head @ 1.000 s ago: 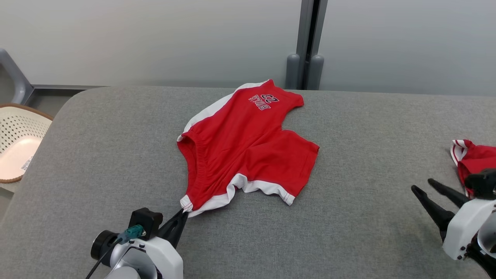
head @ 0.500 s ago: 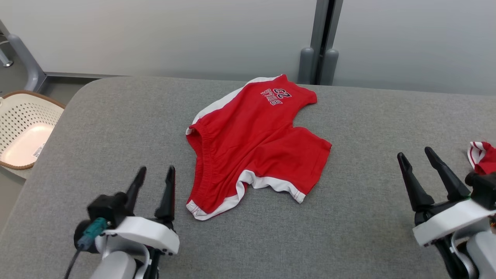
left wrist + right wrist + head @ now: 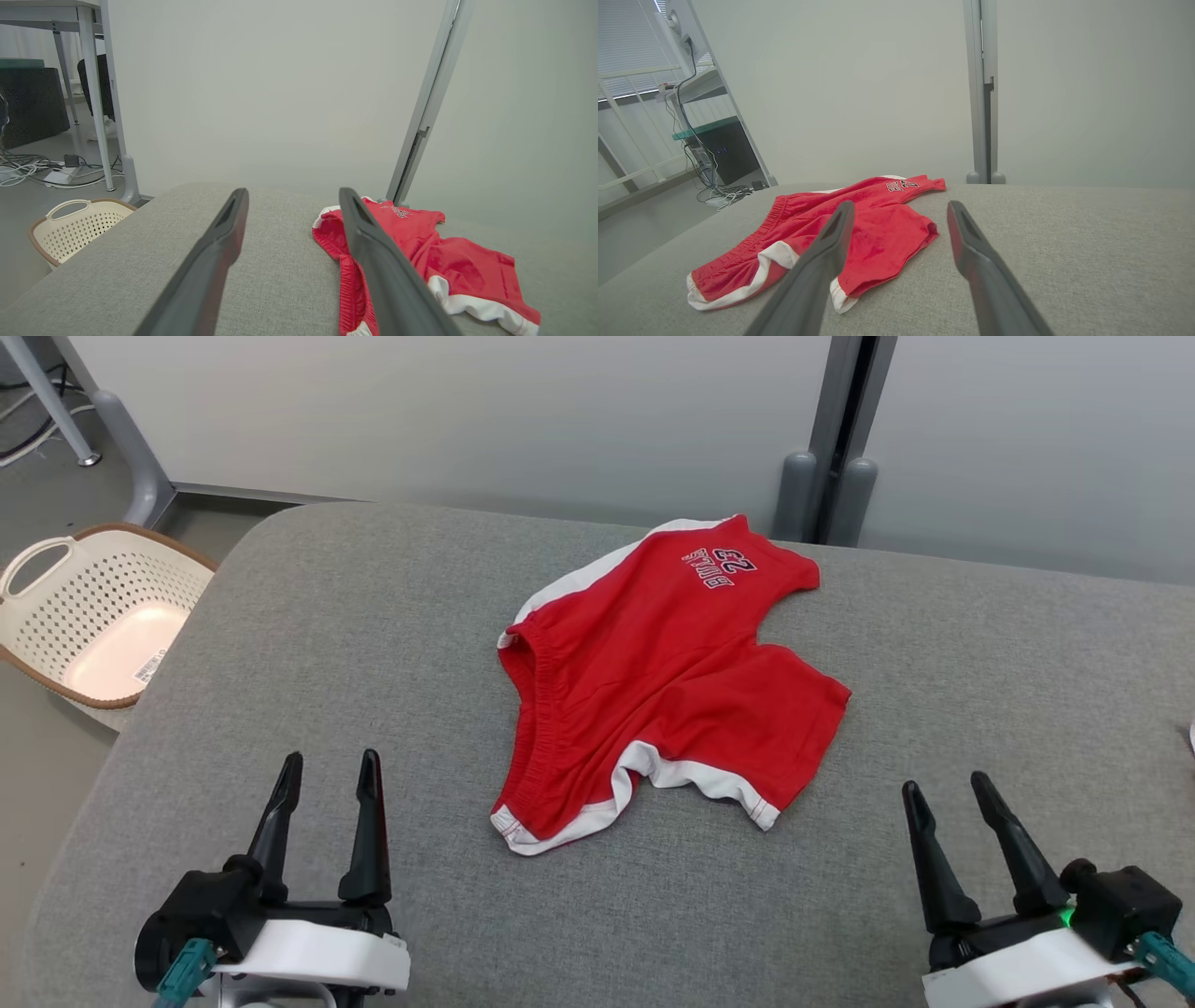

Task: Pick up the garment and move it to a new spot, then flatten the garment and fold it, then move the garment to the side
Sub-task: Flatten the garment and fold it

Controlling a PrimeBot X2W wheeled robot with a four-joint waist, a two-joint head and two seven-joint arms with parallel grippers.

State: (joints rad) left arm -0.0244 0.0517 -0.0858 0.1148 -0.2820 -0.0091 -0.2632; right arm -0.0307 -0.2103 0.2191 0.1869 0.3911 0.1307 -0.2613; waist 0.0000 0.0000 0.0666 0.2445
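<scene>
Shorts lay spread mid-bench, waistband toward the robot's left, print at the far end, and the near leg's white hem slightly rumpled. A second before, the left claw had pinched the near waistband corner. It had since let go and drawn back, fingers spread, clear of the cloth. Right claw was likewise spread and empty, near the front edge. The head camera had swung, but the shorts themselves had barely shifted. Judged: the placing and tugging flat were done, the fold not yet begun. Basket stood off the bench's left end.

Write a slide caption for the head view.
Red white-trimmed shorts lie on grey fabric table; left gripper and right gripper stand open.
</scene>
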